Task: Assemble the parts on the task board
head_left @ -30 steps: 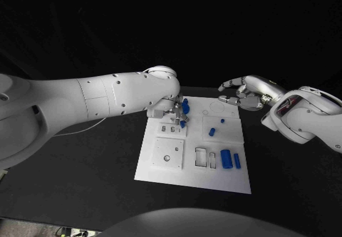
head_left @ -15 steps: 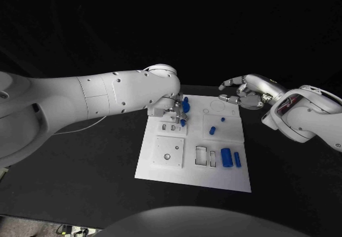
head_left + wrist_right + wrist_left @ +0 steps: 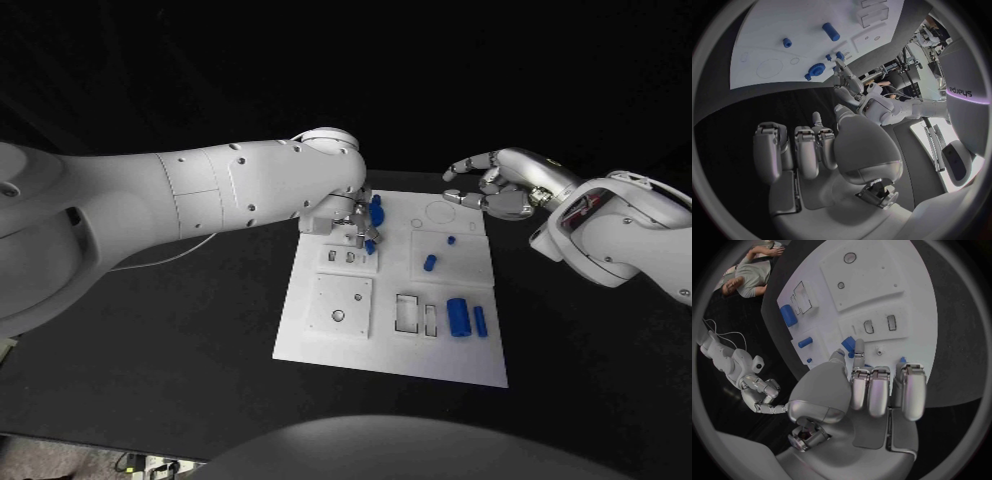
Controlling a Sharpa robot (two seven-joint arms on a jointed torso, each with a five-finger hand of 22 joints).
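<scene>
Head view first: the task board (image 3: 389, 340) sits mid-surface, and the left hand (image 3: 346, 222) is down over its far-left corner, fingers pinching a small blue part (image 3: 369, 247) just above the two little slots (image 3: 342, 260). A round blue disc-like part lies right beside that hand. The right hand (image 3: 490, 190) hovers off the board's far-right edge, fingers curled in with nothing in them. Loose parts further right: a small blue pin (image 3: 430, 265), a tiny stud (image 3: 450, 242), and near the right edge a fat blue cylinder (image 3: 459, 320) touching or nearly touching a thinner one (image 3: 480, 322).

Left wrist view: the blue part (image 3: 848, 345) sits at the fingertips (image 3: 861, 377), close to the slots (image 3: 878, 325).

Right wrist view: the hand (image 3: 817, 145) holds nothing, well apart from the board (image 3: 767, 50).

Handling guess: these look like light, rigid plastic pieces, smooth and easy to squirt out of metal fingers, so I'd pinch mid-body on the sides. The round blue part is the main thing crowding the left hand.
</scene>
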